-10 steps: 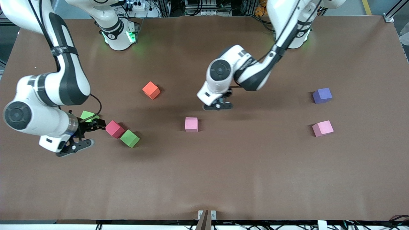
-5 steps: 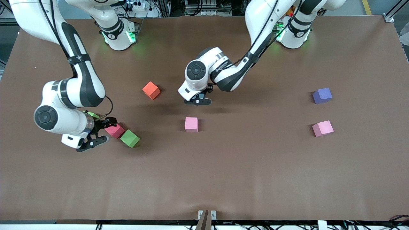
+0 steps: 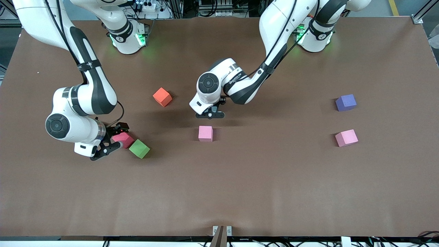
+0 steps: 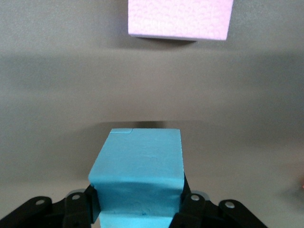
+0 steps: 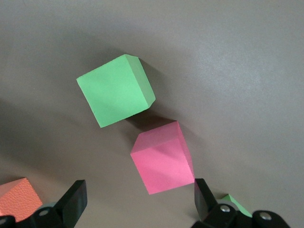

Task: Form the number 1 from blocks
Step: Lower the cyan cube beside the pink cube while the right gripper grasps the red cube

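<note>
The small matte sky-blue cube [image 4: 137, 175] sits clamped between the two black fingers of the left gripper [image 3: 210, 114], which hangs over the table's middle, just above bare brown surface and near a small matte light pink cube [image 3: 205, 133] that rests on the table nearer the front camera. That arm reaches down from its base at the table's back edge, elbow bent, its white wrist turned so the fingers point downward. Toward the right arm's end of the table, the small matte crimson cube [image 3: 123, 139] lies below the spread fingers of the right gripper [image 3: 115, 137], which hang open above it, not touching it. A small matte green cube [image 3: 139, 148] sits just beside the crimson one, nearer the front camera, and a corner of a second green cube [image 5: 235, 204] shows by one finger in the right wrist view. The right arm curves down from its base, forearm low over the table. A small matte orange cube [image 3: 162, 96] lies between the two grippers. A small matte purple cube [image 3: 345, 102] and a second light pink cube [image 3: 346, 138] rest toward the left arm's end of the brown table [image 3: 240, 192], well apart from the rest.
</note>
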You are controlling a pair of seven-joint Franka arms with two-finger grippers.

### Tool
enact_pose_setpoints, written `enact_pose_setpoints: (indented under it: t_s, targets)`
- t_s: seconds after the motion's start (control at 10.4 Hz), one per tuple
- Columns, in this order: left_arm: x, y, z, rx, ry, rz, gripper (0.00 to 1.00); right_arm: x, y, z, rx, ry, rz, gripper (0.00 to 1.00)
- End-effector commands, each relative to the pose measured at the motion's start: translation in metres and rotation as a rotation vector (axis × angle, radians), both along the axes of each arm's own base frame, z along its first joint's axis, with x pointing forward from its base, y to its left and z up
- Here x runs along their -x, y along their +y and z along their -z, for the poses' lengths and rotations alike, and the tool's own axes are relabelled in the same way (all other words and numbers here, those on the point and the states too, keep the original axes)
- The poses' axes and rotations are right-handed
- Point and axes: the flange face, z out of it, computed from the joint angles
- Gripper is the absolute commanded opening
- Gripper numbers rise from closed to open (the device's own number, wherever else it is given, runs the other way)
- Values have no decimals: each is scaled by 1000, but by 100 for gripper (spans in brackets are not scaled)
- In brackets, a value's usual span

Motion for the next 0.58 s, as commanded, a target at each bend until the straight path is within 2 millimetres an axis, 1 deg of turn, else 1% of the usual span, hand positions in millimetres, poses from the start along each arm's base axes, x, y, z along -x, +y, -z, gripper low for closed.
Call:
enact_pose_setpoints:
  t_s: [0.0, 0.19, 0.29, 0.48]
  targets:
    - [-15, -6, 9, 8, -5, -37, 0, 9, -4, 20, -10, -1, -28, 100]
    - [-20, -7, 12, 17, -41, -40, 0, 7, -11, 40, -1, 1, -32, 100]
    - [-22, -7, 17, 29, -54, -46, 0, 6, -12, 46, 2, -7, -43, 100]
    - [-22, -13, 17, 58, -83, -46, 0, 6, -16, 48, 3, -9, -62, 100]
